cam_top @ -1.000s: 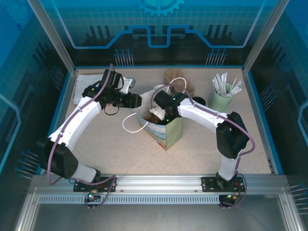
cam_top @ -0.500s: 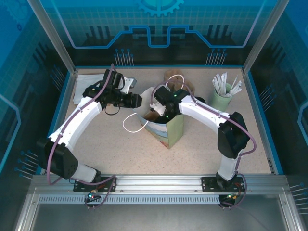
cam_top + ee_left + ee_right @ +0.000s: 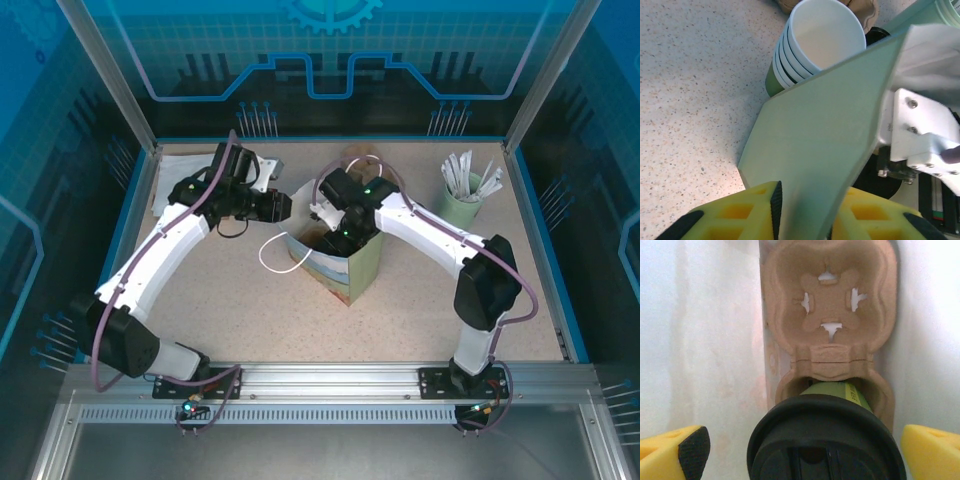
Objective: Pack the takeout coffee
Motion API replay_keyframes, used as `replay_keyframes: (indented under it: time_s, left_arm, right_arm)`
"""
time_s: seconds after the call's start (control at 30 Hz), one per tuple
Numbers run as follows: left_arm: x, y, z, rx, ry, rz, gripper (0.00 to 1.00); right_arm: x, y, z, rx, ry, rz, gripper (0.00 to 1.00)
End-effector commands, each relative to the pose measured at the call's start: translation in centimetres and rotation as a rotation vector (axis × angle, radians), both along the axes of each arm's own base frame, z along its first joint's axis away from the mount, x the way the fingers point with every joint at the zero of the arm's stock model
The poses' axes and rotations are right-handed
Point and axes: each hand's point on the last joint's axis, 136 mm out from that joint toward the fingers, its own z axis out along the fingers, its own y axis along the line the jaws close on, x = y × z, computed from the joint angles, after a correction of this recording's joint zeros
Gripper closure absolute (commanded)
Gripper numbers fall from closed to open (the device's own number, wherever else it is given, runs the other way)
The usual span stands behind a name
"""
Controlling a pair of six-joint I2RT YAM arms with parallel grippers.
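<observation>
The takeout coffee (image 3: 827,440) is sitting in a pulp carrier (image 3: 830,305) inside the paper bag (image 3: 352,278). The right gripper (image 3: 802,450) is straddling it, spread, and the left gripper (image 3: 805,215) is closing on the bag's wall.

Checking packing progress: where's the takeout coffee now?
Right wrist view: the takeout coffee sits in the near pocket of the cardboard carrier inside the bag, within the open right gripper.

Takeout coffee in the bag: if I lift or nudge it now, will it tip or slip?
Probably steady: the takeout coffee sits in a pocket of the pulp carrier, which wraps its sides. Its paper wall would likely dent under a hard squeeze. The black lid looks smooth, so the right gripper, jaws open, may slip there.
</observation>
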Motion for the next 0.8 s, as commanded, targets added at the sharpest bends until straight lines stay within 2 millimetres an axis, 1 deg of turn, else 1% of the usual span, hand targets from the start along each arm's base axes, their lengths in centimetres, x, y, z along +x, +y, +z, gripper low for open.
replay_keyframes:
  time_s: [0.0, 0.4, 0.77]
  left_arm:
    - [-0.4, 0.7, 2.0, 0.029, -0.057, 0.013, 0.73]
    - [-0.5, 1.2, 2.6, 0.051, -0.069, 0.035, 0.75]
    - [-0.4, 1.3, 1.9, 0.067, -0.049, 0.041, 0.75]
  right_arm:
    - [0.4, -0.2, 3.0, 0.050, -0.039, -0.035, 0.00]
    - [0.7, 0.2, 6.1, 0.109, -0.084, -0.052, 0.00]
    - [1.1, 0.2, 9.2, 0.147, -0.132, -0.073, 0.00]
